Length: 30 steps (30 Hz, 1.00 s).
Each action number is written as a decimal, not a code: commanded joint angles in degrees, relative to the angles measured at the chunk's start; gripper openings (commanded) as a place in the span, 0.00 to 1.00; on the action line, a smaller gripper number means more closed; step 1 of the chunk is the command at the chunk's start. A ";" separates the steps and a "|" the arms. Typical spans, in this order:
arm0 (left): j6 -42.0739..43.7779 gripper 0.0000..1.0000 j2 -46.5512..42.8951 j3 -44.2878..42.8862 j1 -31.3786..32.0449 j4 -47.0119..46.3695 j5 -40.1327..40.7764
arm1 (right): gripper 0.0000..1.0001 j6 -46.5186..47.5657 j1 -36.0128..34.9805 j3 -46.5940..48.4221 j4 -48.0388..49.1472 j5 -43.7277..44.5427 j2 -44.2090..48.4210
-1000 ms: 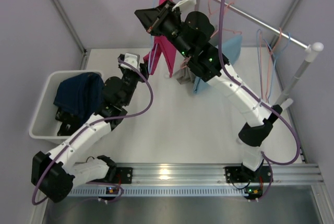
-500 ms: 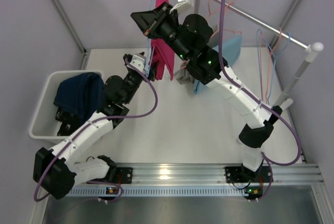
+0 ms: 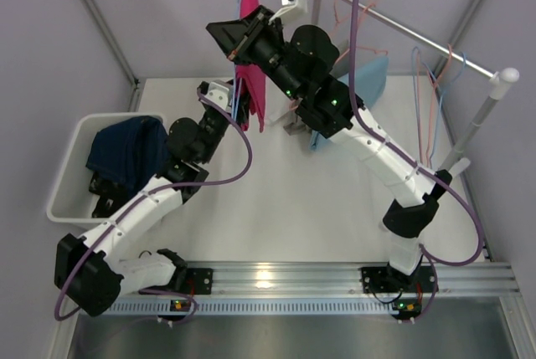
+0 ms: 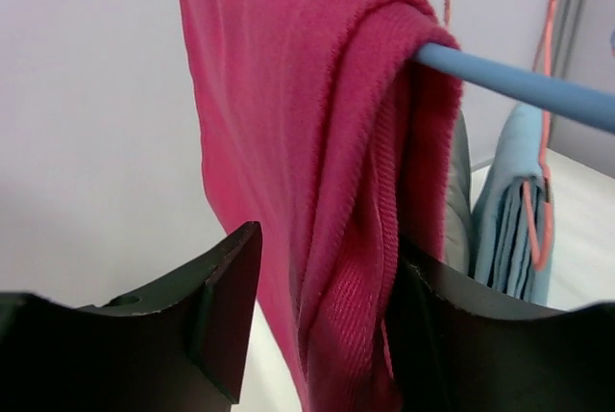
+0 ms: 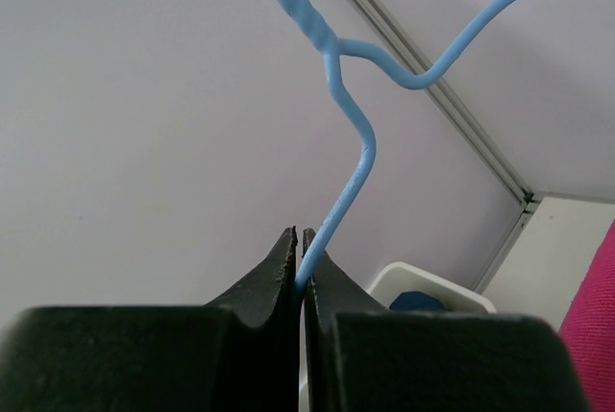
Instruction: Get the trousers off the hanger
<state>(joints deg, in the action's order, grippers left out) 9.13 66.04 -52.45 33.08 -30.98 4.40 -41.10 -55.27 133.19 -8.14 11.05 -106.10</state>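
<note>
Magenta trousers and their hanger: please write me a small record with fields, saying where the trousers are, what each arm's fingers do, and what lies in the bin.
trousers: magenta trousers, folded over the bar of the blue hanger, not yet off
right fingers: shut on the hanger wire, below its hook
left fingers: open, one on each side of the hanging magenta cloth
bin: white bin at the left, navy trousers inside

Robot lab cell, plain grey walls [image 3: 167, 16], aluminium rail [image 3: 335, 275], white table [image 3: 293, 208]
</note>
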 commanded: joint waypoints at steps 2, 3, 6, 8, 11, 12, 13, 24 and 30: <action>1.06 0.54 0.14 -2.31 -0.39 -4.61 4.12 | 0.00 3.31 -1.60 3.48 10.78 -2.35 6.35; 1.51 0.54 -0.21 -1.96 -0.39 -4.87 3.69 | 0.00 3.40 -1.60 3.48 10.52 -2.87 6.44; 2.83 0.53 -0.48 -0.99 -0.39 -5.93 3.15 | 0.00 3.66 -1.78 3.13 10.08 -3.40 7.22; 4.05 0.54 -1.00 -0.38 -0.39 -6.02 2.63 | 0.00 4.19 -1.86 3.05 10.08 -3.05 7.40; 5.28 0.61 -2.31 0.76 -0.39 -6.29 -0.27 | 0.00 5.59 -1.86 3.13 11.04 -1.91 7.67; 5.29 0.62 -2.76 1.20 -0.30 -5.15 -1.06 | 0.00 5.94 -1.78 3.22 11.39 -1.65 7.67; 5.38 0.63 -3.02 1.38 -0.38 -4.71 -1.15 | 0.00 6.55 -1.78 3.40 11.83 -1.56 7.49; 6.96 0.64 -3.03 1.21 -0.39 -4.70 1.74 | 0.00 3.75 -1.69 2.61 9.81 -3.05 7.75; 6.79 0.64 -1.09 -0.02 -0.65 -6.72 1.31 | 0.00 1.83 -1.69 2.52 8.76 -4.19 8.19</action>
<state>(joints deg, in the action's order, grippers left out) 15.38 63.99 -50.19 32.84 -33.36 5.56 -40.27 -55.51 133.19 -8.25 9.91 -103.31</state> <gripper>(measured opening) 0.642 0.008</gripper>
